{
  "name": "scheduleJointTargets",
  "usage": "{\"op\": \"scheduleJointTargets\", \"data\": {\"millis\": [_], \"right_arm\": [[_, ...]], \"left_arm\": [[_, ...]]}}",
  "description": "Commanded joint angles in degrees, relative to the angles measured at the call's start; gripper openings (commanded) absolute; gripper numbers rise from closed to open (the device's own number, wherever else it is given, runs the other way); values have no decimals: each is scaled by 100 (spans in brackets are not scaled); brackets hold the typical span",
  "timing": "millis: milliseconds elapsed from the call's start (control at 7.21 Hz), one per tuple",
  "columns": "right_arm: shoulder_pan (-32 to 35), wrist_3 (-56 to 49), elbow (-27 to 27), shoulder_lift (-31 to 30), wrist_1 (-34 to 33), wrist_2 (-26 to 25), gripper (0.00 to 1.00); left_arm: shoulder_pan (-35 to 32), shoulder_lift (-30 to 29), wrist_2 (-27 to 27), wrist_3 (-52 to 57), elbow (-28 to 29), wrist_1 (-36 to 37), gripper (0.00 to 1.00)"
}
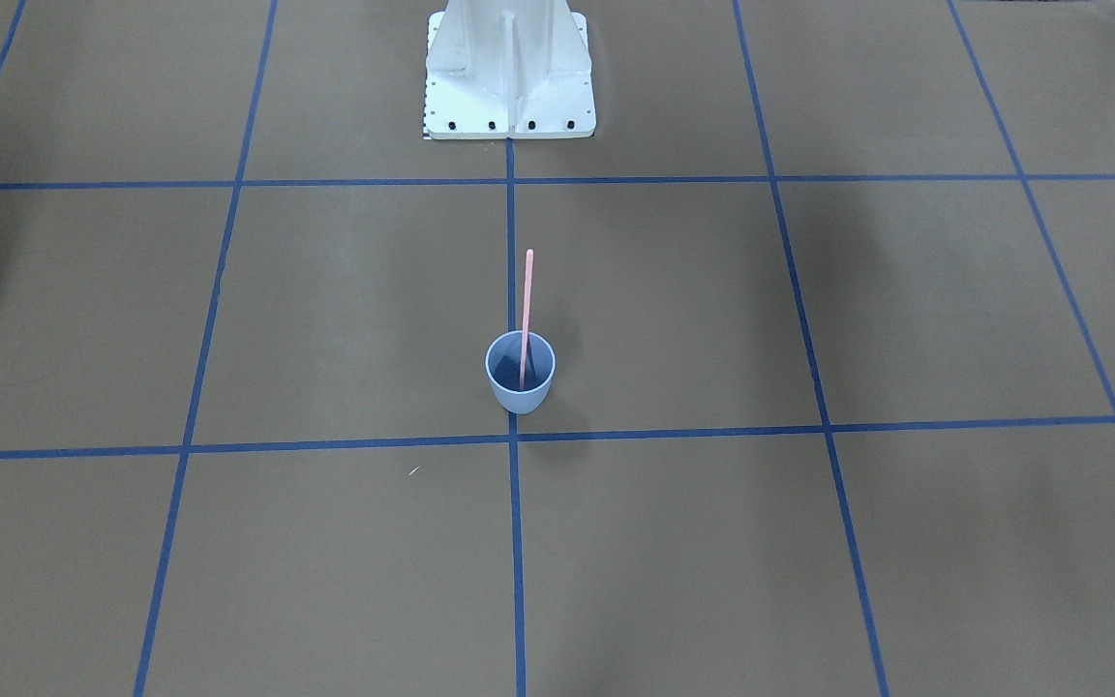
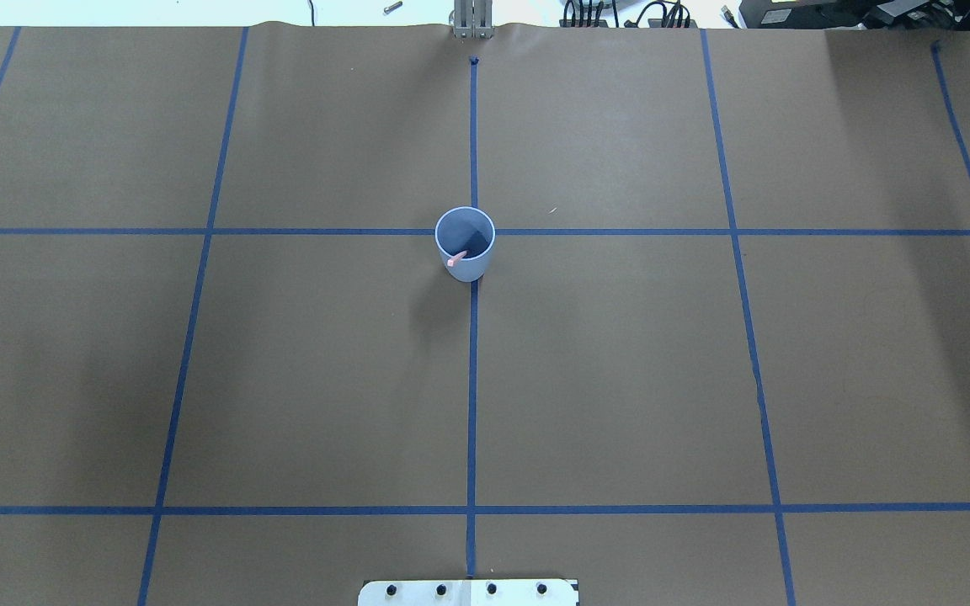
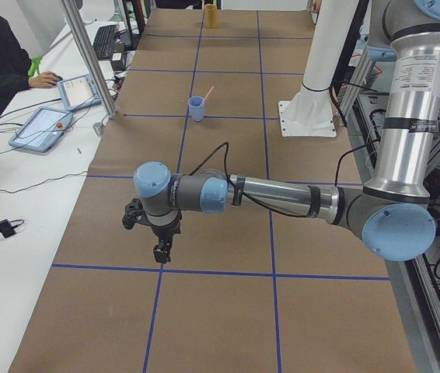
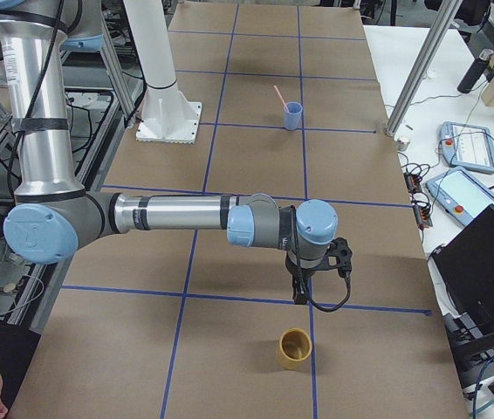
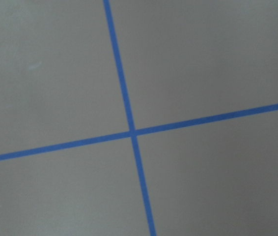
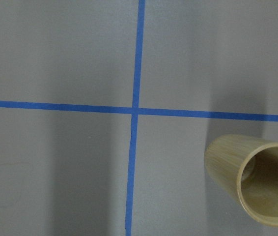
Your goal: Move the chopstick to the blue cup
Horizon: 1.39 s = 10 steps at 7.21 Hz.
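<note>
The pale-blue cup (image 1: 519,397) stands upright at the table's middle, on the centre tape line; it also shows in the overhead view (image 2: 470,269) and both side views (image 3: 196,111) (image 4: 292,118). The salmon-pink chopstick (image 1: 527,300) (image 3: 207,93) stands in it, leaning on the rim toward the robot (image 2: 455,259) (image 4: 278,94). My left gripper (image 3: 160,250) hangs far from the cup near the table's left end. My right gripper (image 4: 299,297) hangs near the right end. Both show only in the side views, so I cannot tell whether they are open or shut.
A bamboo cup (image 4: 296,347) stands just beyond my right gripper and shows in the right wrist view (image 6: 257,177). The white robot base (image 1: 509,77) is behind the blue cup. An operator (image 3: 2,54) and tablets (image 3: 45,124) are at the side table.
</note>
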Motion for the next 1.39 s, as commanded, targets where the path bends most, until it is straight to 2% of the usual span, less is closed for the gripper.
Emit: {"op": "scheduleJointTargets", "data": {"millis": [0, 416, 694, 1249], "right_arm": [[33, -6, -45, -131, -9, -67, 100], [234, 2, 42, -104, -97, -41, 100], [261, 20, 330, 140, -997, -58, 100], [261, 29, 394, 115, -1117, -67, 100]], "left_arm": [[-143, 34, -24, -97, 99, -91, 98], [-276, -27, -50, -238, 300, -82, 98], [-276, -10, -50, -247, 301, -82, 98], [-276, -2, -50, -238, 319, -82, 98]]}}
